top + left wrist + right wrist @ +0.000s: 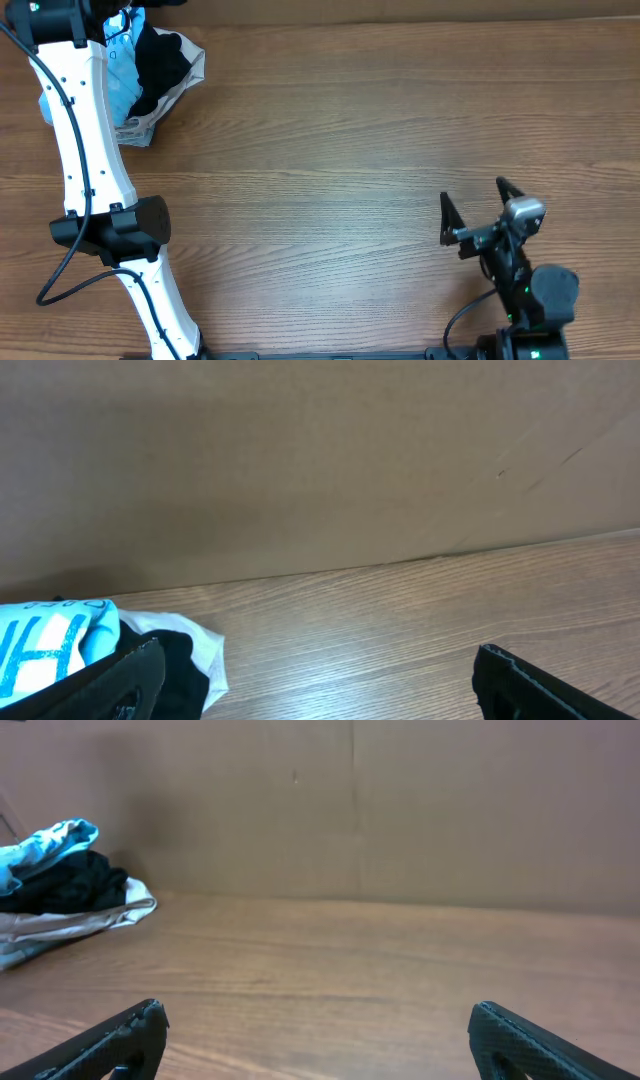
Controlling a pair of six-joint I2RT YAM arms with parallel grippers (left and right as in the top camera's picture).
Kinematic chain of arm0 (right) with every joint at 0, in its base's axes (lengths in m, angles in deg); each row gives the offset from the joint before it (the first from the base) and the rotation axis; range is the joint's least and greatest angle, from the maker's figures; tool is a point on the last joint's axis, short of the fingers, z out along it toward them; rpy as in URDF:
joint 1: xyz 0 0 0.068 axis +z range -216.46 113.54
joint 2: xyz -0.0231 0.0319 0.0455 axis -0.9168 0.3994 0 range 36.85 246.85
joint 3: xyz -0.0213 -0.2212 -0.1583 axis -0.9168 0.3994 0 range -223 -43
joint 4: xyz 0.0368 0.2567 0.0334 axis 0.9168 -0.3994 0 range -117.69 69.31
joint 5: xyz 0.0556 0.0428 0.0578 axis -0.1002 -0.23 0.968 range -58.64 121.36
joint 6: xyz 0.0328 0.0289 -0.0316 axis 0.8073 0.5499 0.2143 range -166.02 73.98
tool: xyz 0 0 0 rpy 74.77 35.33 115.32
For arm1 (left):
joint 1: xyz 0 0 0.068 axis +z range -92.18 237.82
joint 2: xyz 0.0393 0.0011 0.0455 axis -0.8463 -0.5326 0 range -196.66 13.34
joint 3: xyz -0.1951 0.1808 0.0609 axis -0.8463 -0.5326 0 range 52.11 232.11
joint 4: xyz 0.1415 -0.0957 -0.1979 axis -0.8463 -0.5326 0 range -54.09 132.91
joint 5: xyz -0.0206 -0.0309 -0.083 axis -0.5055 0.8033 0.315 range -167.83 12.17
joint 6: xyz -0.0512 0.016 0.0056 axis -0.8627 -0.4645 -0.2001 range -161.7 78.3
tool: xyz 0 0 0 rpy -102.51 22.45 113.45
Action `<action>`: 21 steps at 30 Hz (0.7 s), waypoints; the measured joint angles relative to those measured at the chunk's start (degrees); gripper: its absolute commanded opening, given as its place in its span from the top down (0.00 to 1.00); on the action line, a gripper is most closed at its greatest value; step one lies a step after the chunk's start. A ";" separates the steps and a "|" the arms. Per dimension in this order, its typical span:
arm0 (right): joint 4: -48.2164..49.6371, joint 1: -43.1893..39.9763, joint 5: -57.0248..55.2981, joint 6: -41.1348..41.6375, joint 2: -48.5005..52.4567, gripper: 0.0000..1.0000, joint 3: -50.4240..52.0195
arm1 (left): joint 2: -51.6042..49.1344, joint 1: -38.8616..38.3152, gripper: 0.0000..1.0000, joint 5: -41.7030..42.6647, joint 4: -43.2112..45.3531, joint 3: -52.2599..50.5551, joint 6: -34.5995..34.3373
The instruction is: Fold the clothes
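- Clearly some clothes are folded already: the T-shirt [124, 85] lies stacked at the far-left corner, on the black garment [160, 60].
- The left gripper [318, 660] hovers by it, jaws wide, empty.
- The right gripper [473, 195], well apart, gapes empty too.

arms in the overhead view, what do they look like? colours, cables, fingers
The left arm has white shells dotted with small holes, black joints and a loose black cable. The right arm is black, with a silver-grey wrist block, small green lights and thin, pointed black fingers.
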 measured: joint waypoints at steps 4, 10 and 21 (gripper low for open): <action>-0.07 0.00 -0.04 1.81 -4.50 0.00 4.46 | -0.02 0.00 0.00 0.00 -0.02 0.00 0.00; -2.67 0.00 -0.04 3.74 -9.44 0.00 9.16 | -0.02 0.00 0.00 0.00 -0.02 0.00 0.00; -4.35 0.00 -0.11 4.39 -15.30 0.00 9.42 | -0.02 0.00 0.00 0.00 -0.02 0.00 0.00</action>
